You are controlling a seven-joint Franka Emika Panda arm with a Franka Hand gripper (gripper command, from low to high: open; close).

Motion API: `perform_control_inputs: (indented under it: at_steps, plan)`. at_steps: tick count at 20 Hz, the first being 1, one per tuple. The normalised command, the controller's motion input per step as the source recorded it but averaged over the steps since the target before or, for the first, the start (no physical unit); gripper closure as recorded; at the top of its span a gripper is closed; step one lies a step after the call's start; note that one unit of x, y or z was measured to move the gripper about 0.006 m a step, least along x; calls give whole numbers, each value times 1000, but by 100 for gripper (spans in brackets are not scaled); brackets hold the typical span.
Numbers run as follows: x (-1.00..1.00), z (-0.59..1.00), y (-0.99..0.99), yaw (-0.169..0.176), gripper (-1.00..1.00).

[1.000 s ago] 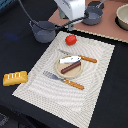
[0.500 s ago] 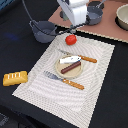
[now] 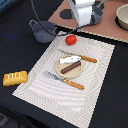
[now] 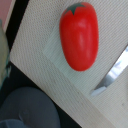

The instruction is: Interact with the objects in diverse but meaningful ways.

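Resting on small plate (image 3: pixel 75 72), brown sausage (image 3: pixel 70 67), pale silvery flat piece (image 3: pixel 69 59)

A lab-style tabletop set up as a pretend kitchen: a dark counter (image 3: pixel 20 30) carries a pale woven placemat (image 3: pixel 85 85) laid with a small plate (image 3: pixel 69 67) and toy food, while the robot's white pincer (image 3: pixel 84 22) hangs above the mat's far edge.
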Motion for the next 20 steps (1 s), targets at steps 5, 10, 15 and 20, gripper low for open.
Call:
perform_control_inputs:
  at_steps: [5, 10, 15, 20]
  plan:
    - [108, -228, 0, 0, -100]
    - [185, -165, 199, 19, -100]
    - [103, -304, 106, 9, -100]
    - [67, -337, 4, 2, -100]
